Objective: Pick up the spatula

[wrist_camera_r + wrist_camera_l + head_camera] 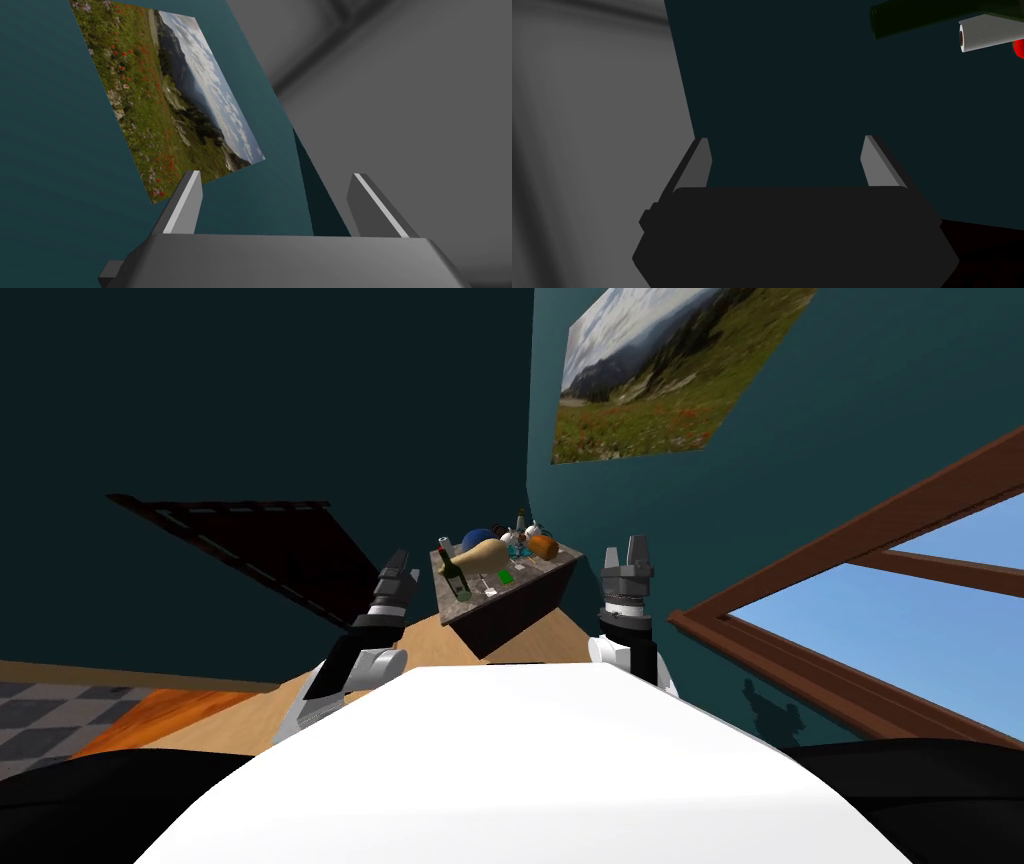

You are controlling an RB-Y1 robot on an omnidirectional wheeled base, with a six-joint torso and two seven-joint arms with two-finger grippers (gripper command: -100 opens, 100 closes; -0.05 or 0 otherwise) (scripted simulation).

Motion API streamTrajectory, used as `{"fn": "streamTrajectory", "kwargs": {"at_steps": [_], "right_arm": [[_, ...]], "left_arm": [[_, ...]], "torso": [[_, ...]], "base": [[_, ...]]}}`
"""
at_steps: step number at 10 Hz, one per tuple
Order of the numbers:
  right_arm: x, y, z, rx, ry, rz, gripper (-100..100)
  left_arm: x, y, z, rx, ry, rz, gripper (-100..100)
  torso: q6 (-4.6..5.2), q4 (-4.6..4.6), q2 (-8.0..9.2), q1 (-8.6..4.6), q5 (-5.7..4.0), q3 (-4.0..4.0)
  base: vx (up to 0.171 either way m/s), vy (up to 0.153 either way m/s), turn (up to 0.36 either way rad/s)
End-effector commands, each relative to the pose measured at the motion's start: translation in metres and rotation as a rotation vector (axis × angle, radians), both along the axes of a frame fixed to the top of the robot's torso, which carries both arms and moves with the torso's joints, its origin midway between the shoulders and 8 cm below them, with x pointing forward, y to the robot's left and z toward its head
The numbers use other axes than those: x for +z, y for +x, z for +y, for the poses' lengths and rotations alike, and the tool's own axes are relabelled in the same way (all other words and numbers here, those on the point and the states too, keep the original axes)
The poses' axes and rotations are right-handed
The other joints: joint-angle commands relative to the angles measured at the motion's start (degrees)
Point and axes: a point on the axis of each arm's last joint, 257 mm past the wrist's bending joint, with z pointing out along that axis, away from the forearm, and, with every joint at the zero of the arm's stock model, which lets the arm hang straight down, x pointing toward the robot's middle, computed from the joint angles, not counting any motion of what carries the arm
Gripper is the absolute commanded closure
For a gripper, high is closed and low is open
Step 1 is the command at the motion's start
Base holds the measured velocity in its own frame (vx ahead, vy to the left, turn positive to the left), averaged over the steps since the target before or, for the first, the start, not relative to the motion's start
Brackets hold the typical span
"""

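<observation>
A small stone-topped table (545, 570) stands ahead in the corner of the dark teal walls, crowded with small things: a dark bottle (452, 572), a tan gourd-shaped thing (483, 556), a blue bowl (478, 536), an orange thing (543, 547) and a green bit (505, 576). I cannot tell the spatula apart among them. My left gripper (397, 560) (786, 142) is raised to the left of the table, open and holding nothing. My right gripper (627, 550) (277, 176) is raised to the table's right, open and holding nothing.
A dark shelf-like piece (250, 543) sits left of the table against the wall. A brown-framed window (870, 618) runs along the right wall. Wooden floor (440, 638) lies between me and the table. Beyond my left gripper a dark bottle (927, 17) and a white roll (989, 34) stand on the table.
</observation>
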Motion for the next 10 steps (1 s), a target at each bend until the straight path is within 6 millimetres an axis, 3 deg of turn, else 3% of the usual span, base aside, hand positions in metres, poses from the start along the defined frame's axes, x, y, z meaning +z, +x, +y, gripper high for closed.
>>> {"fn": "streamTrajectory", "kwargs": {"at_steps": [1, 7, 10], "right_arm": [[0.000, 0.000, 0.000, 0.000, 0.000, 0.000, 0], [0.000, 0.000, 0.000, 0.000, 0.000, 0.000, 0], [0.000, 0.000, 0.000, 0.000, 0.000, 0.000, 0]], "left_arm": [[-0.009, 0.002, 0.003, 0.007, 0.002, 0.043, -100], [-0.063, 0.008, 0.026, 0.035, 0.021, 0.256, -100], [-0.101, 0.005, 0.042, 0.051, 0.040, 0.398, -100]], "torso": [[0.00, 0.00, 0.00, 0.00, 0.00, 0.00], [0.00, -0.02, -0.11, -0.09, -0.02, -0.06], [-0.04, -0.03, -0.15, -0.09, -0.02, -0.09]], "base": [[-0.019, -0.005, -0.086], [-0.003, -0.021, -0.134], [0.018, -0.033, -0.146]]}}
